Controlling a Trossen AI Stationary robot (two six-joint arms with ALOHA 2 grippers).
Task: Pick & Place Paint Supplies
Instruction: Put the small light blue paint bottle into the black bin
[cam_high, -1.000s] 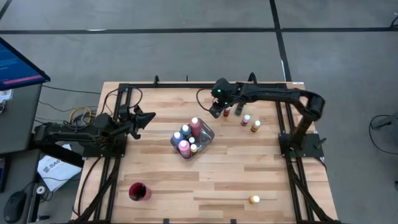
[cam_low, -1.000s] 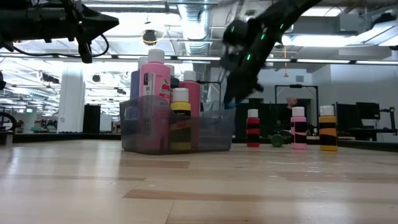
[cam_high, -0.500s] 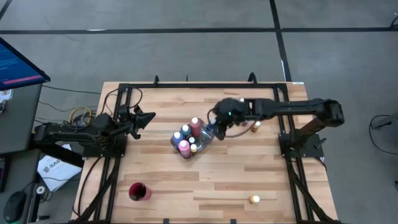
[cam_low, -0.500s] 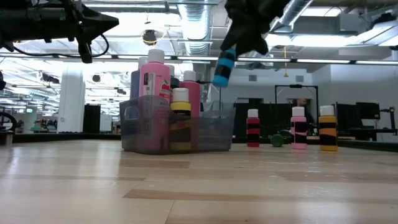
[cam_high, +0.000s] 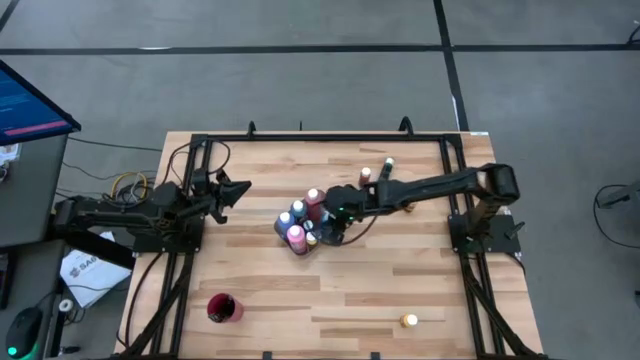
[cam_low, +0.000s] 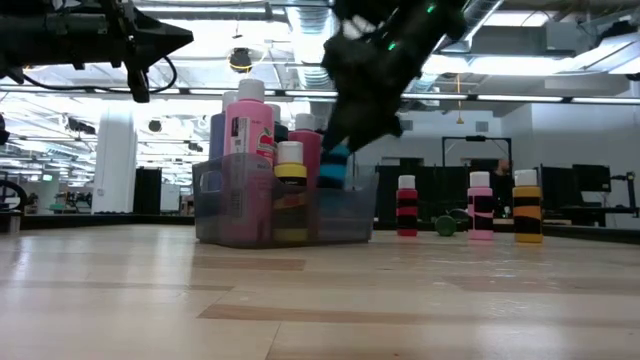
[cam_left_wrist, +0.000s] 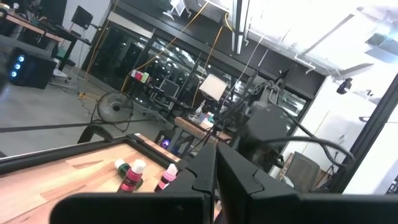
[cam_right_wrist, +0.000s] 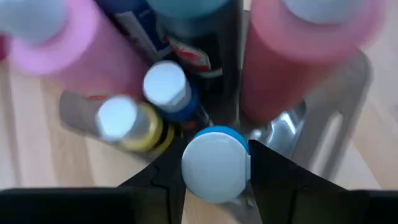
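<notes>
A grey tray (cam_high: 327, 212) at the table's middle holds several paint bottles, among them a tall pink one (cam_low: 248, 160) and a yellow one (cam_low: 290, 190). My right gripper (cam_high: 336, 222) hangs over the tray's right part, shut on a teal-blue bottle (cam_low: 335, 166) with a pale cap (cam_right_wrist: 214, 163). More bottles (cam_high: 366, 174) stand on their bases at the far right. My left gripper (cam_high: 240, 187) waits shut above the table's left side, its fingers (cam_left_wrist: 214, 180) together. No paintbrush shows. My right gripper pinches the teal-blue bottle between its two fingers at its top end, just under the pale cap (cam_right_wrist: 244, 163). The fingers slant down from the table's right. The bottle hangs slightly tilted, its lower end (cam_low: 330, 190) sunk behind the tray's wall; whether it rests on the bottom I cannot tell.
A red cup (cam_high: 222, 307) stands near the front left and a lone yellow bottle (cam_high: 408, 320) near the front right. Three bottles (cam_low: 480, 205) line the far right in the low view. Black frame rails (cam_high: 300, 137) border the table.
My right gripper has swung from the far-right bottles toward the table's left and near side with the teal-blue bottle lifted clear, and now holds it lower, sunk into the tray beside the other bottles.
</notes>
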